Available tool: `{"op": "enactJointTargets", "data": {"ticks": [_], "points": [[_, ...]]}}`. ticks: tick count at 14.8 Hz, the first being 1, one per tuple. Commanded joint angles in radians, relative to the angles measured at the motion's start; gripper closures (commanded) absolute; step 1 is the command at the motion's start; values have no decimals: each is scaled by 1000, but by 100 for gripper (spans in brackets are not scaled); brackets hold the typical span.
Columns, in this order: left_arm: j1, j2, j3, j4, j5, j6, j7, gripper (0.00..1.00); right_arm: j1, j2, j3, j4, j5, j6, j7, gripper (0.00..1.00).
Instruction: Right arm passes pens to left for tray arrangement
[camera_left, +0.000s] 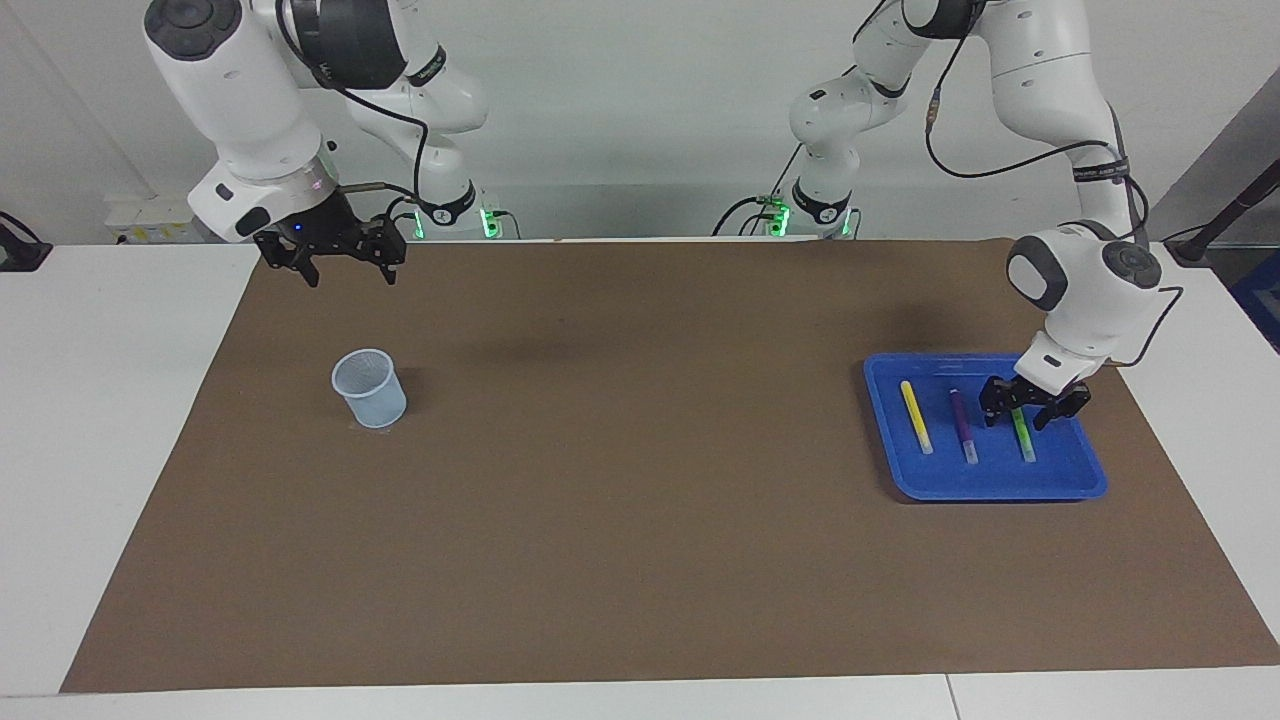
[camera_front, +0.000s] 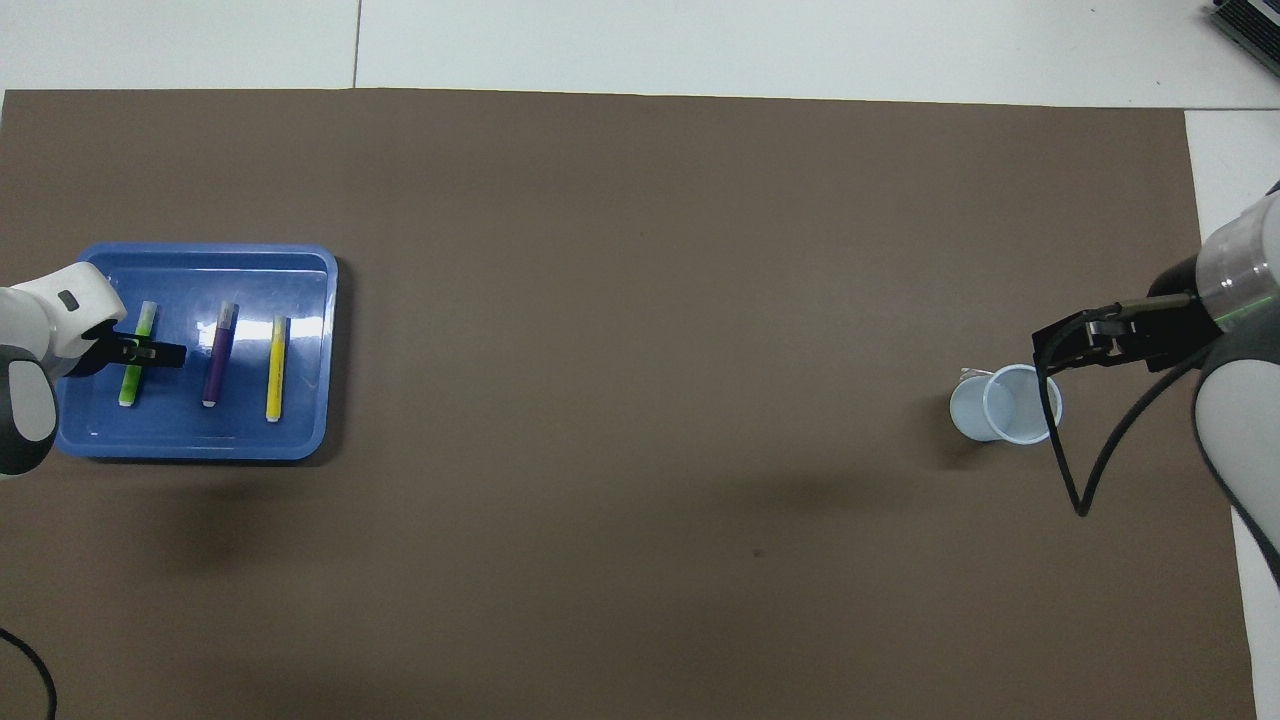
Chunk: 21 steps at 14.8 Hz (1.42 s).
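Observation:
The blue tray (camera_left: 985, 492) (camera_front: 200, 452) sits toward the left arm's end of the table. Three pens lie side by side in it: yellow (camera_left: 916, 417) (camera_front: 276, 368), purple (camera_left: 963, 425) (camera_front: 218, 355) and green (camera_left: 1026, 440) (camera_front: 128, 385). My left gripper (camera_left: 1018, 416) (camera_front: 150, 352) is low over the green pen, open, with a finger on each side and the pen flat on the tray floor. My right gripper (camera_left: 350, 272) (camera_front: 1060, 350) hangs open and empty, raised over the mat near the cup.
A pale translucent cup (camera_left: 370, 388) (camera_front: 1005, 405) stands upright on the brown mat (camera_left: 640, 500) toward the right arm's end. A black cable loops down from the right arm beside the cup. White tabletop borders the mat.

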Motion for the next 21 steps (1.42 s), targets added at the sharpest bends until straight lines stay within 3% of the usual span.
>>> {"op": "enactJointTargets", "data": {"ticks": [1,7,10,16,18,21], "points": [[13,7,-7,27,18,-9,10,22,-5,-23,-20,1,31,17,7,0],[-10,-32,-12,143,17,-219,-8,13,-2,-34,-23,-2,32,17,4,0],[-33,-82,-20,169,9,-293,-68,0,4,-34,-22,-4,29,50,0,0],[-131,-154,-21,304,3,-535,-247,0,4,-35,-23,-41,29,146,4,0],[-154,-167,-23,367,-41,-620,-281,0,5,-35,-23,-39,29,135,4,0],[-168,-237,-29,386,-101,-681,-304,0,4,-35,-23,-38,29,123,4,0]]}}
